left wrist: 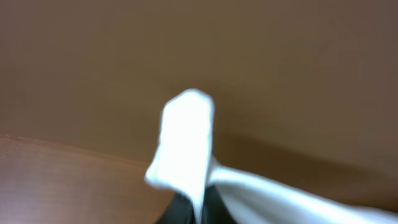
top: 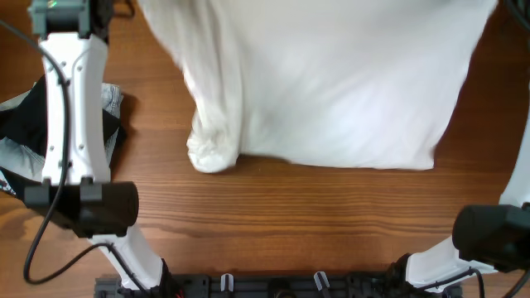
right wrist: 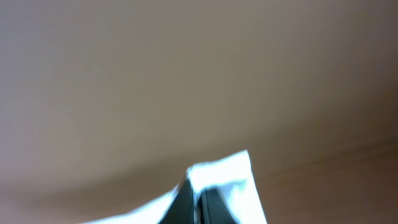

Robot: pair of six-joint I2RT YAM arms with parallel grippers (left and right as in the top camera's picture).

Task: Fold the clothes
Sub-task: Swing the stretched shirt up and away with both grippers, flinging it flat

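Above the wooden table point(top: 290, 211), only the wrist views show both jaws clamped on the white shirt point(top: 331, 83).

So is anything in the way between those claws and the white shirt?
Nothing visible: the left gripper and right gripper each pinch fabric of the white shirt. The dark garment lies apart, under the left arm.

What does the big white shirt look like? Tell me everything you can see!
The white shirt is big, thin and wrinkly. It spreads over the far part of the brown wooden table, and its top runs out of the overhead view. Its near edge is fairly straight, with a bunched lump at one corner. In the blurry wrist views, the left gripper and right gripper each pinch a bit of it.
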